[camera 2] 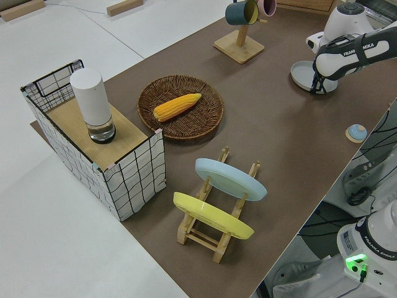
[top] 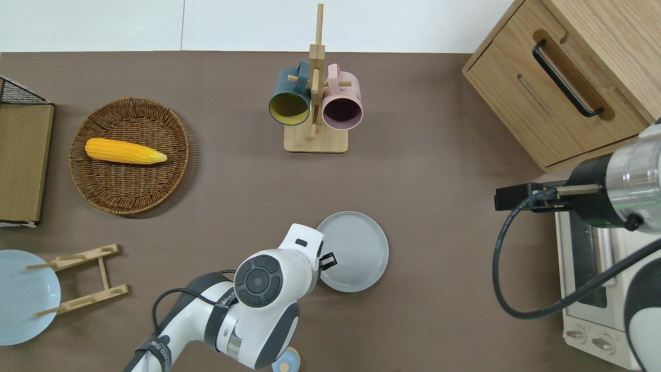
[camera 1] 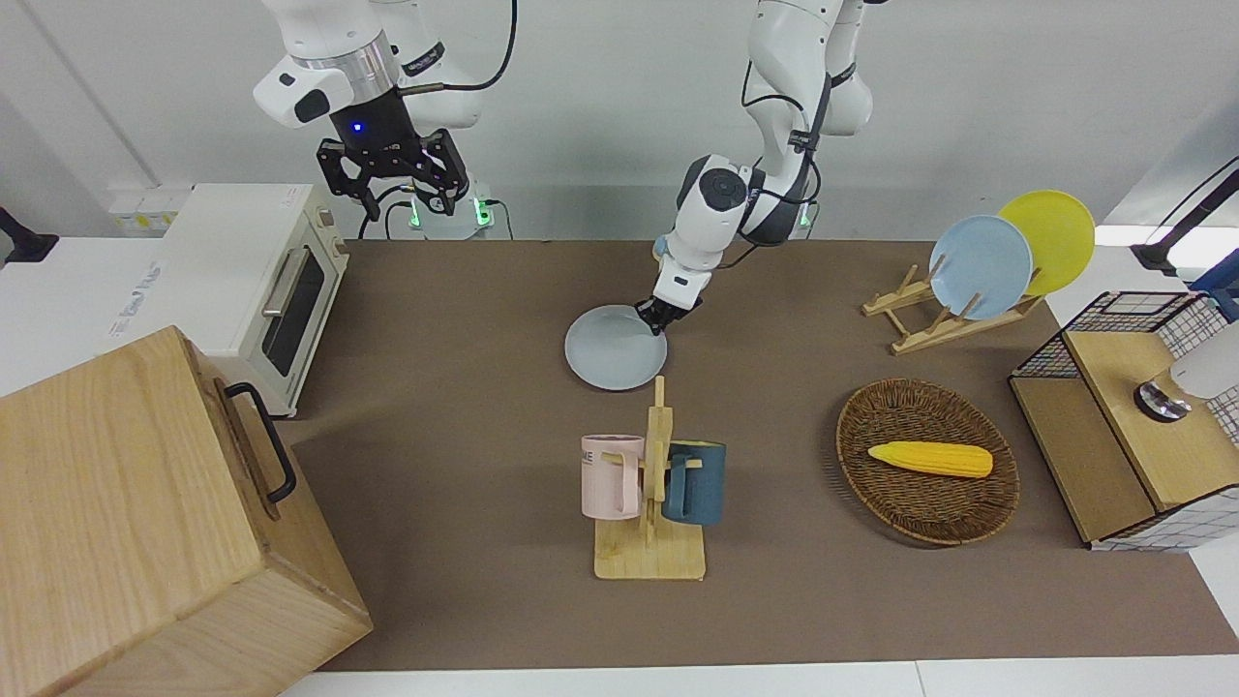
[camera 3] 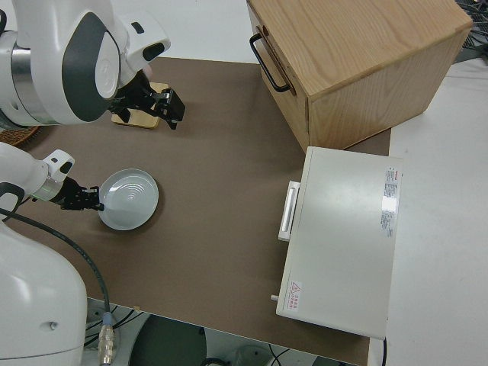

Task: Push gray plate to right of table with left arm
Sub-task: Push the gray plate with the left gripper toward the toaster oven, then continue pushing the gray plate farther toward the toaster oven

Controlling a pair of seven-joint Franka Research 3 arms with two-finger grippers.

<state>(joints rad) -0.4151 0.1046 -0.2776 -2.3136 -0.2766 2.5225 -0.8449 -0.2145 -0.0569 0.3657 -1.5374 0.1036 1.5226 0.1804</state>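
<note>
The gray plate (camera 1: 612,348) lies flat on the brown table (camera 1: 465,387), nearer to the robots than the mug rack; it also shows in the overhead view (top: 356,250) and the right side view (camera 3: 131,198). My left gripper (camera 1: 654,318) is low at the plate's rim on the side toward the left arm's end, touching it (top: 327,260). It shows in the left side view (camera 2: 316,89) as well. My right arm is parked with its gripper (camera 1: 392,184) open.
A mug rack (camera 1: 650,484) holds a pink and a blue mug. A toaster oven (camera 1: 261,281) and a wooden cabinet (camera 1: 145,523) stand at the right arm's end. A corn basket (camera 1: 927,460), a plate rack (camera 1: 953,315) and a wire crate (camera 1: 1133,407) stand at the left arm's end.
</note>
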